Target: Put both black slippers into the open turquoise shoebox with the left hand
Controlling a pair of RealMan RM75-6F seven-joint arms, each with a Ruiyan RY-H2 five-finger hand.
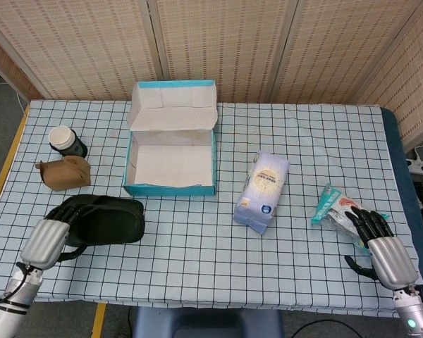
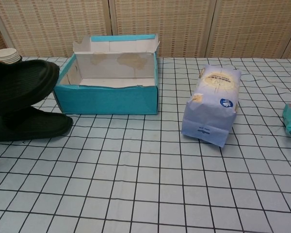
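My left hand point(image 1: 45, 241) grips the toe end of one black slipper point(image 1: 107, 220) and holds it off the table at the front left. In the chest view this raised slipper point(image 2: 20, 85) hangs tilted above the second black slipper point(image 2: 35, 125), which lies flat on the checked cloth. In the head view the raised slipper covers most of the second one. The open turquoise shoebox point(image 1: 170, 189) stands behind and to the right of the slippers, lid folded back, nothing inside; its front wall point(image 2: 106, 100) faces me. My right hand point(image 1: 382, 248) rests open at the front right.
A paper cup point(image 1: 62, 138) and a brown paper box point(image 1: 65, 173) sit left of the shoebox. A blue-white bag point(image 1: 262, 190) stands mid-table. A snack packet point(image 1: 333, 208) lies just ahead of my right hand. Wicker screens close off the back.
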